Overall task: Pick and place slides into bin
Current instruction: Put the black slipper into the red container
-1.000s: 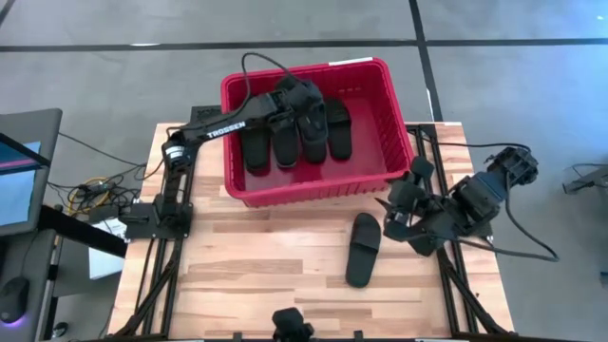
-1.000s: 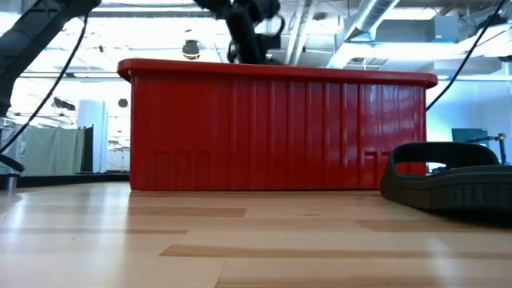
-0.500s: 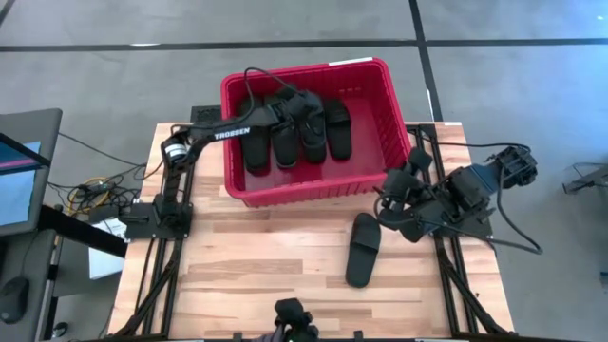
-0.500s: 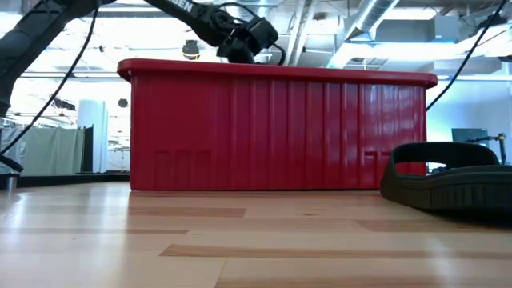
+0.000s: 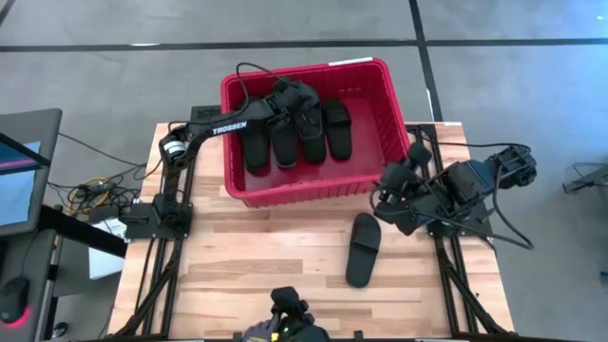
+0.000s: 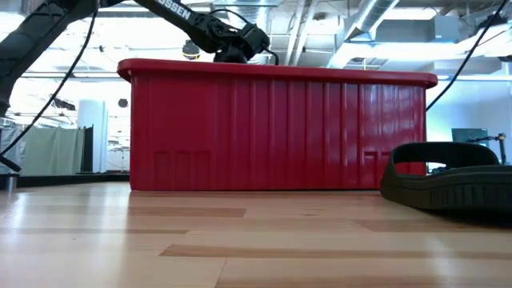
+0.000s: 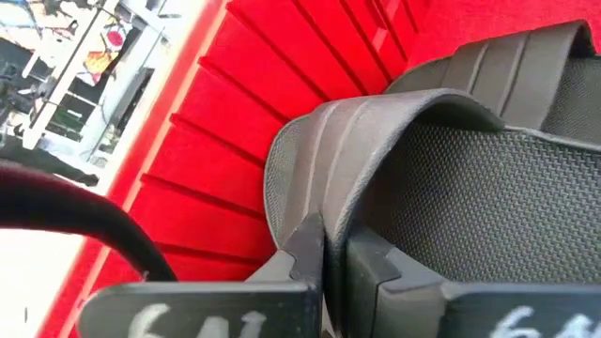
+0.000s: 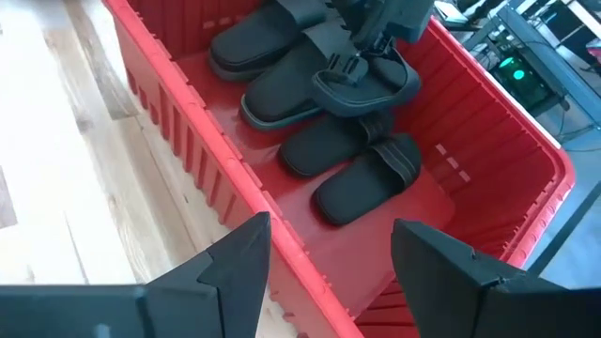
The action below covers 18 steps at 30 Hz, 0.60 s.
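Large red ribbed plastic bin is seen at upper centre of the wooden table; four rubbery slides are lined up inside. Left gripper is held over them, jaws pressed together. One black slide is left on the table below the bin. Right gripper is parked beside it, jaws spread

White block letters spelling "TROSSEN" run along the dark forearm of the left arm where it reaches over the rim of the red bin at the table's far edge. From table height only the tail of that word shows on the same arm. Pale marks on the left claw's body are too cut off to read.
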{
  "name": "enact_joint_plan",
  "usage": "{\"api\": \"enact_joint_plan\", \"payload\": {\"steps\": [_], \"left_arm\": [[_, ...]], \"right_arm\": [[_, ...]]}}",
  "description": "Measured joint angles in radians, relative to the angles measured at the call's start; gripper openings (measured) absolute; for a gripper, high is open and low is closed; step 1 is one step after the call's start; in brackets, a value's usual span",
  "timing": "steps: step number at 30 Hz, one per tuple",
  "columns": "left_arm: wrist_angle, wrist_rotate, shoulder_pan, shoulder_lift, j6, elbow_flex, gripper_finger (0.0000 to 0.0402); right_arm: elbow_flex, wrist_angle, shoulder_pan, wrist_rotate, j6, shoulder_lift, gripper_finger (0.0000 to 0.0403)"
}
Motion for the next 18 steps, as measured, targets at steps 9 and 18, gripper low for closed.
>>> {"api": "enact_joint_plan", "payload": {"steps": [9,18], "left_arm": [[0.03,0.024,0.013,0.017,0.025,0.0,0.0],[0.055,0.0,0.007,0.063,0.041,0.0,0.0]], "right_arm": [[0.0,0.0,-0.011,0.0,0.0,0.0,0.0207],[0.0,0.001,-0.011,-0.001,0.0,0.0,0.0207]]}}
